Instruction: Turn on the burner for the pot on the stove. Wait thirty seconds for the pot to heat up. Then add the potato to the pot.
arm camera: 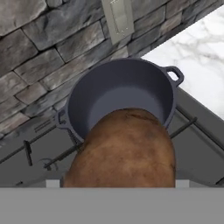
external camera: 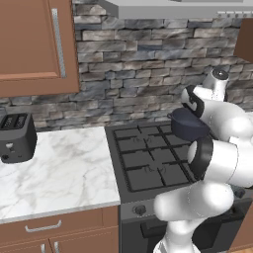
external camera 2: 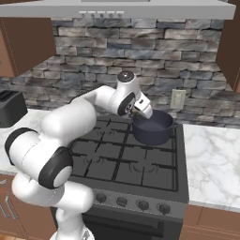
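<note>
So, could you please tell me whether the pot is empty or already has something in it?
Empty: the pot shows a bare bottom, and the potato is above its near rim.

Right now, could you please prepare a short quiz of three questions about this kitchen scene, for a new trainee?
1. True or false: the brown mottled potato already lies inside the round dark blue-grey pot.
2. Which stands on the marble counter left of the black gas stove: A) kettle, B) dark toaster, C) bowl?
3. Fill in: the pot sits on the ____ right burner.

Key:
1. False; the claw holds it just above the rim.
2. B.
3. Back.
</note>
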{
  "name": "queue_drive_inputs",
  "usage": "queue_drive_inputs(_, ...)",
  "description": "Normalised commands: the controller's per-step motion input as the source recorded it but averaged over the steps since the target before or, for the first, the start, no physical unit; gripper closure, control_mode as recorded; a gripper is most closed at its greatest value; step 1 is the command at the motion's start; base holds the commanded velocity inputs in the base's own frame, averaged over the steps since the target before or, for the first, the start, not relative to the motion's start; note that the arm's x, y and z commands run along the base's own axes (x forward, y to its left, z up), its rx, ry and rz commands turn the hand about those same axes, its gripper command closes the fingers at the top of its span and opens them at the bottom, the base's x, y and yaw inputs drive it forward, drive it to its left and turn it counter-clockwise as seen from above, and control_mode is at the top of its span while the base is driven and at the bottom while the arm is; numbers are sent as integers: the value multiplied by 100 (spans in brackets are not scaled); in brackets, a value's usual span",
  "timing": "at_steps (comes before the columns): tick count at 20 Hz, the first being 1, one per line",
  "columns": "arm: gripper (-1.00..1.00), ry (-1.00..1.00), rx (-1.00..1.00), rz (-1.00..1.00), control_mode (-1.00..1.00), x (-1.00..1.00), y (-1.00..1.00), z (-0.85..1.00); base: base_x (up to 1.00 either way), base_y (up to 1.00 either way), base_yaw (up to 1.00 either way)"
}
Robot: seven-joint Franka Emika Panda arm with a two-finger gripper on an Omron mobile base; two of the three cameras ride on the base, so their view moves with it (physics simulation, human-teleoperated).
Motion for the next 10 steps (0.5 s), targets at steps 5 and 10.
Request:
queue_drive_inputs(5, 100, 1, 0, 0, -100, 21, -21, -20, 0, 0, 0)
queue_drive_inputs(10, 100, 0, 0, 0, -100, 19, -15, -19, 0, 0, 0)
